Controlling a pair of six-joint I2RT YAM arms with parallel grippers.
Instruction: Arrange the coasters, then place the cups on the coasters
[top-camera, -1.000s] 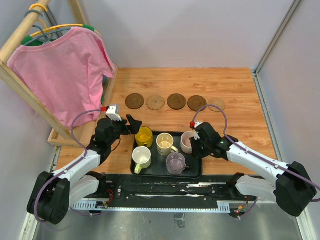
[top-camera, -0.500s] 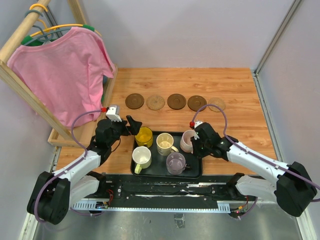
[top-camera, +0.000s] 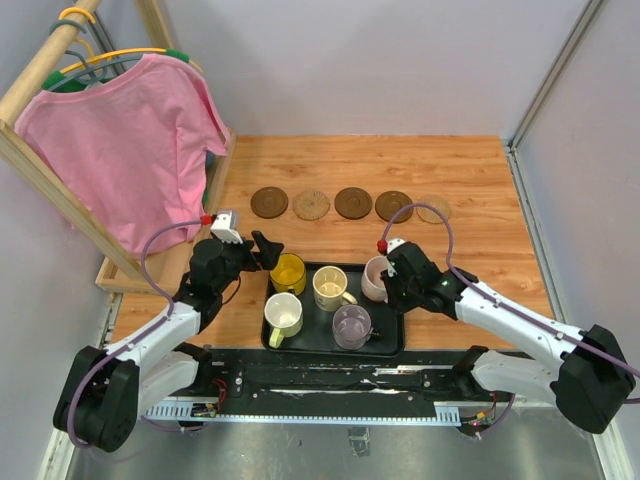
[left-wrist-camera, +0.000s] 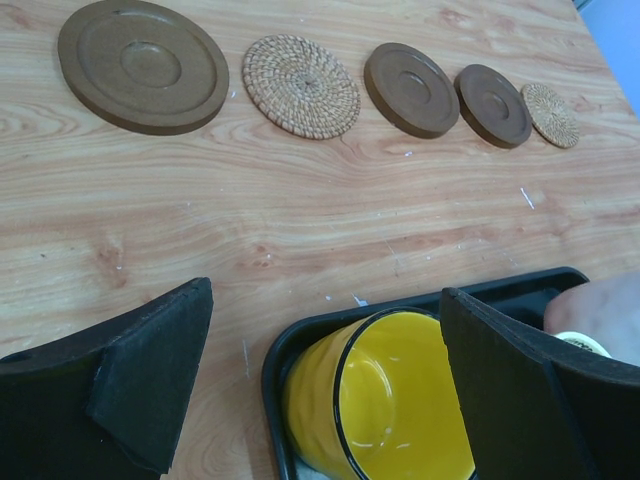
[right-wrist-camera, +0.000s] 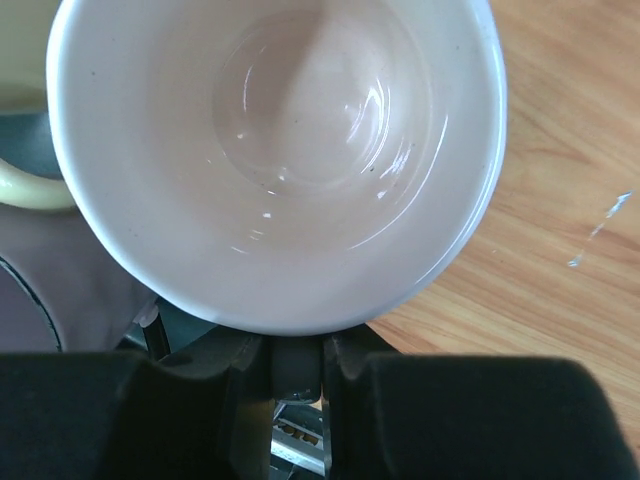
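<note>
Coasters (top-camera: 352, 203) lie in a row, so cups (top-camera: 330, 288) come next. Right jaws pinch the pink cup (right-wrist-camera: 280, 150) for lifting; left jaws stand spread beside the yellow cup (left-wrist-camera: 400, 410)

Pinched tighter than 1 second ago with the right hand (right-wrist-camera: 292, 368), down onto the near side of the pale pink cup (right-wrist-camera: 290, 150). Tipped out of its upright seat at the right end of the black tray (top-camera: 310, 345), leaning now by the look of the top view. Shifted slightly toward the far side of the desk (top-camera: 470, 180) and a touch leftward, along with the right arm's wrist. Raised a little, too, the cable loop above that wrist.
</note>
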